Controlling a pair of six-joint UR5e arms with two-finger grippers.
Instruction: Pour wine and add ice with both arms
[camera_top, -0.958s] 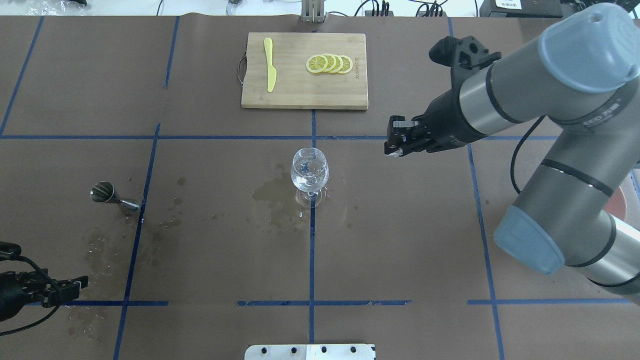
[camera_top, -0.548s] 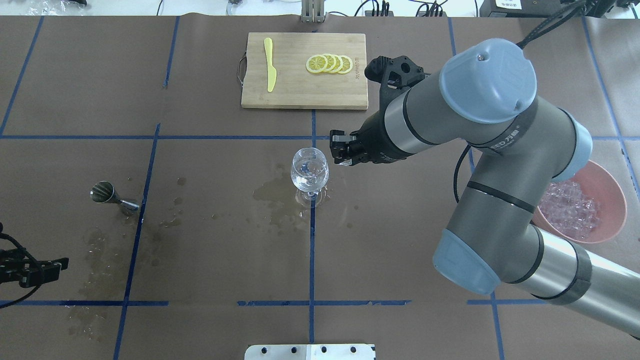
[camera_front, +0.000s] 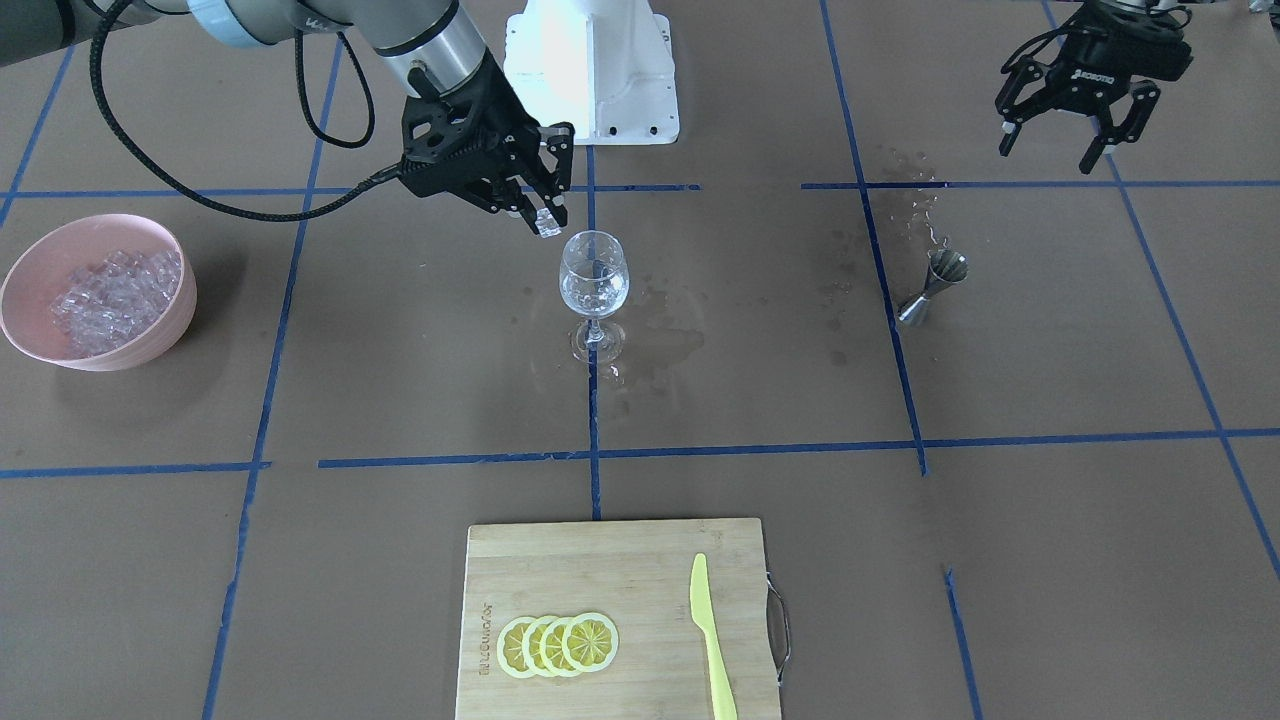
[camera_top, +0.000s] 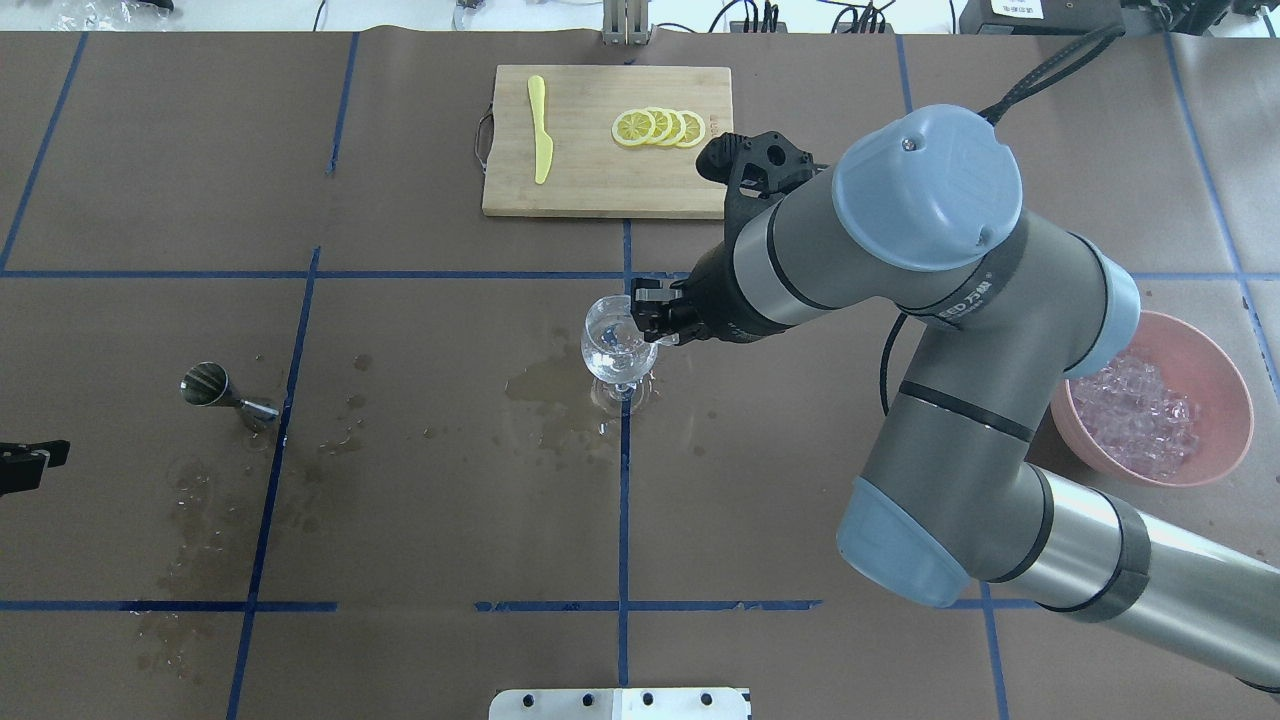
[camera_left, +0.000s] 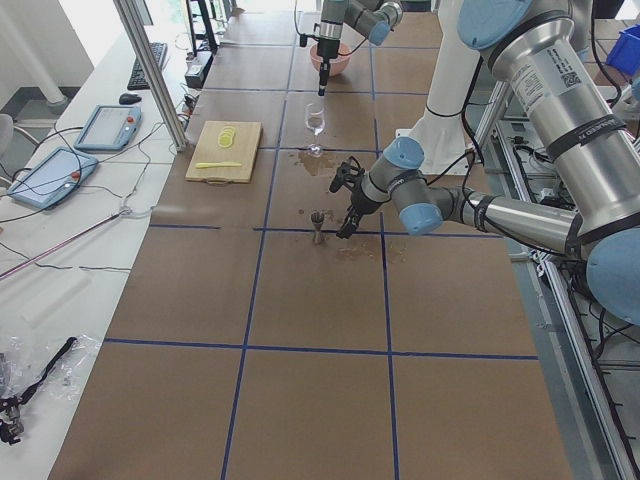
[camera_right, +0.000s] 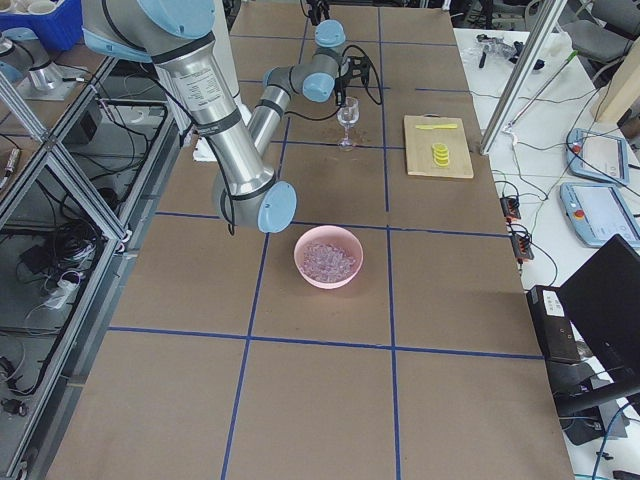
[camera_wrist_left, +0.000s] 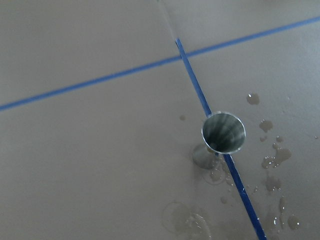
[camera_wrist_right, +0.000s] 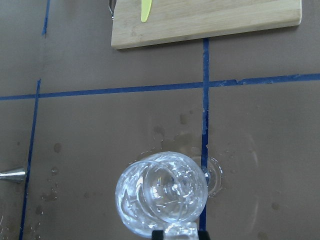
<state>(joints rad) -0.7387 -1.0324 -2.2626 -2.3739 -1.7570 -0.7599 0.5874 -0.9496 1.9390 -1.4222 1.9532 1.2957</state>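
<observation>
A clear wine glass (camera_front: 594, 278) stands at the table's middle on a wet patch, also in the overhead view (camera_top: 619, 348). Its contents are clear and glinting; I cannot tell liquid from ice. My right gripper (camera_front: 545, 212) hangs just beside and above the rim, shut on one ice cube (camera_front: 548, 223). In the right wrist view the cube (camera_wrist_right: 181, 231) sits at the bottom edge, right by the glass mouth (camera_wrist_right: 161, 194). My left gripper (camera_front: 1066, 125) is open and empty, raised well away from the glass, near a steel jigger (camera_front: 932, 285).
A pink bowl (camera_front: 150, 345) of ice cubes (camera_front: 110, 290) sits at my right side, also in the overhead view (camera_top: 1243, 405). A bamboo board (camera_top: 590, 185) with lemon slices (camera_top: 660, 128) and a yellow knife (camera_top: 540, 130) lies beyond the glass. Water drops lie around the jigger (camera_wrist_left: 223, 132).
My right arm has swung left from the bowl side to the glass rim, carrying the ice cube. My left gripper has drawn back toward the left edge of the overhead view.
</observation>
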